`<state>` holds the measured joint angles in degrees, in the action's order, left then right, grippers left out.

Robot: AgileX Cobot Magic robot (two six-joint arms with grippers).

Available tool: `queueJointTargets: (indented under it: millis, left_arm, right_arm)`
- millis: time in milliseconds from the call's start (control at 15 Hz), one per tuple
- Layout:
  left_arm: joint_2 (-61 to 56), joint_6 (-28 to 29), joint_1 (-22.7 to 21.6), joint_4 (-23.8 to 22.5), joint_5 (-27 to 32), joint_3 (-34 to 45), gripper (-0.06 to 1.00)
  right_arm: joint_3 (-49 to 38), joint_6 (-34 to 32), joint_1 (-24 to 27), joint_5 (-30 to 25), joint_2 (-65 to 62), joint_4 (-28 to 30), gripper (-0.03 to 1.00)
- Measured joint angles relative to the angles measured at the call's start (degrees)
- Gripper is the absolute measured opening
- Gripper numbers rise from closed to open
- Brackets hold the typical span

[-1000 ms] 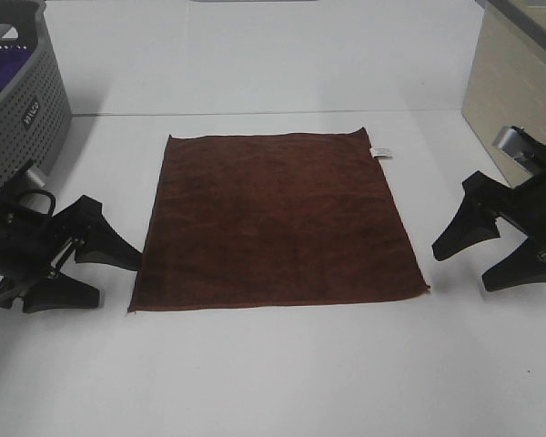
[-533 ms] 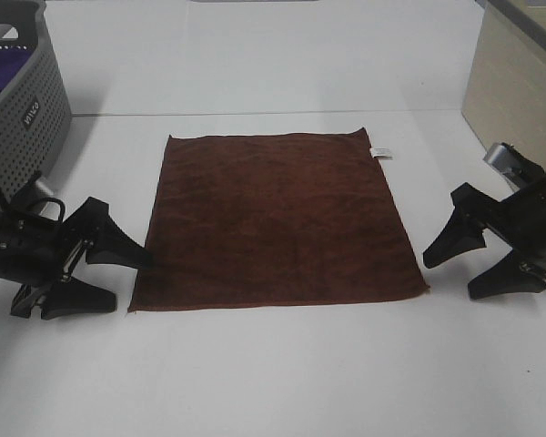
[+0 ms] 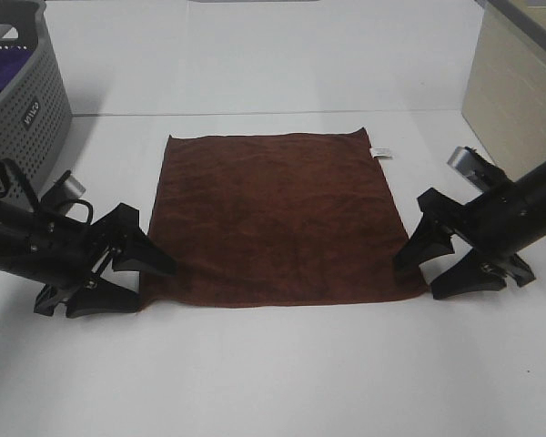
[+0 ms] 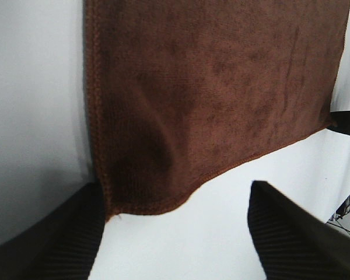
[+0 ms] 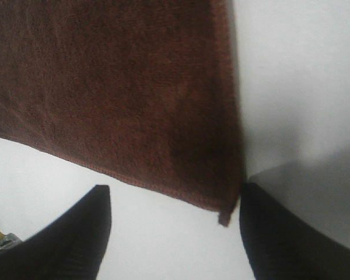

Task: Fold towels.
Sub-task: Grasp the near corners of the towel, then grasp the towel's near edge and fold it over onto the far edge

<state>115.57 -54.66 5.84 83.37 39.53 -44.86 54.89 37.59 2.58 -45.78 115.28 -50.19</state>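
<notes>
Reddish-brown terry, the towel [image 3: 278,218] lies flat and square at the middle of the white worktop [image 3: 273,382], its small white tag [image 3: 380,152] at the 1 o'clock corner and a grey basket [image 3: 36,109] well apart at 10 o'clock. The left claw [image 3: 155,285] sits low at the towel's 8 o'clock corner and the right claw [image 3: 417,280] at its 4 o'clock corner. Both are spread wide and hold nothing. In each wrist view the corner lies between the two fingers, one finger by the side hem and the other on bare worktop past the near hem. The likeliest trouble, as I judge it, is a thin or missed pinch, since the cloth lies flat against the worktop and a finger that closes on top of it, not under the hem, would push it along and not grip it. The left corner already shows a soft ripple and a curved near hem, so more pushing there could bunch it into a wad. If one claw catches cloth and the other only a thread of hem, the lift would go up crooked, and the near edge would land askew of the 12 o'clock edge. A shallow hold might also slip free partway over, leaving the towel half folded.
</notes>
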Motion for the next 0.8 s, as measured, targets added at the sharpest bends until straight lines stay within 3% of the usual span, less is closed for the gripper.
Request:
queueJointTargets:
  millis: [133,333,400,600,800]
  left_arm:
    - [0.0,0.0,0.52,-0.11,-1.55,0.0,0.52]
    - [0.63,-0.69,0.57,-0.8,-4.76,0.06,0.09]
    - [0.74,-1.03,0.57,-0.8,-5.04,0.06,0.04]
    - [0.74,-1.03,0.57,-0.86,-5.1,0.06,0.02]
    - [-0.06,3.09,0.57,-7.16,-2.69,0.11,0.02]
  right_arm:
    - [0.57,-1.09,-2.23,1.83,0.29,0.34,0.49]
    - [0.57,-2.52,-2.29,2.92,0.46,2.52,0.1]
    - [0.57,-2.92,-2.29,2.92,0.46,2.64,0.05]
    - [0.57,-3.78,-2.35,1.83,0.46,3.21,0.03]
    - [0.57,-8.88,-2.41,-1.78,-0.8,8.54,0.03]
